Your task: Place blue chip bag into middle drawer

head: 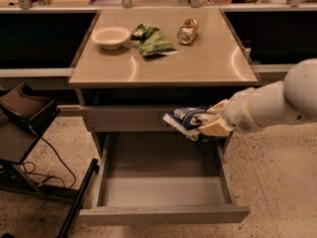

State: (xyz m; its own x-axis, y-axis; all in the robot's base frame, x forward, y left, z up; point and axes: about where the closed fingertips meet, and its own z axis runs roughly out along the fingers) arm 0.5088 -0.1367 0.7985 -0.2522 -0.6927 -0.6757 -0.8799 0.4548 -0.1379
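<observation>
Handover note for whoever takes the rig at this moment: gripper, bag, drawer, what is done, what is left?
Gripper: shut on the blue chip bag, holding it in the air over the back right part of the open drawer.
Middle drawer: pulled open, below the bag.
Done: bag picked up and held over the drawer.
Left: lower the bag in and release.
On the countertop: bowl, green chip bag, can.
</observation>
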